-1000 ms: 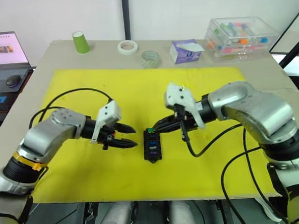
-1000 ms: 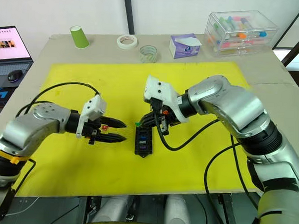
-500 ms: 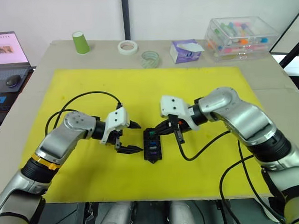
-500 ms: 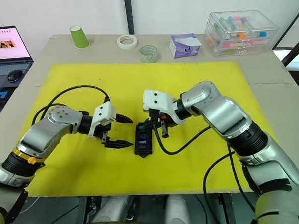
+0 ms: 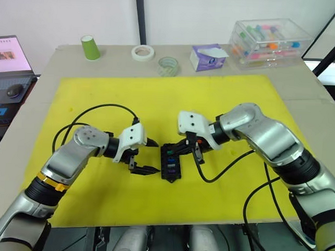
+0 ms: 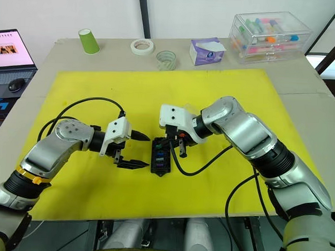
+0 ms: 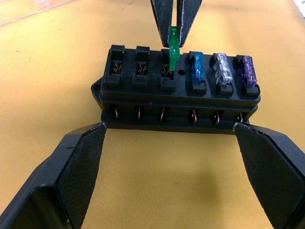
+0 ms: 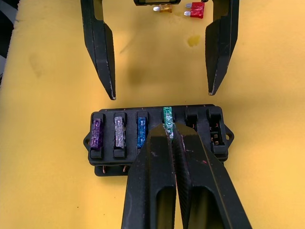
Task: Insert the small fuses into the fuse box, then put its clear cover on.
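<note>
Fuse box point(image 7: 178, 93) is seen lying on the yellow mat point(image 5: 102, 95) between the two arms, its long axis running toward and away from the robot. Purple point(image 7: 247, 70), grey-clear point(image 7: 222, 67) and blue point(image 7: 197, 67) fuses are already seated in three neighbouring slots at one end. A green fuse point(image 7: 174, 46) is pinched between the closed fingers of the right tool point(image 8: 170, 136) and is held upright directly over the fourth slot, its blades at or just inside the slot mouth; it is judged not fully seated. The two remaining slots are left empty. The coming move is judged to be a straight push down along the fuse's own upright axis, across the box's long axis.

The left tool point(image 5: 148, 155) is held wide open and empty just beside the box's left flank, its fingers spread along the box's length, not touching it; bracing the box may be intended. A red fuse point(image 8: 197, 9) and a yellow fuse point(image 8: 163, 8) lie on the mat beyond the left tool. The clear cover cannot be made out.
</note>
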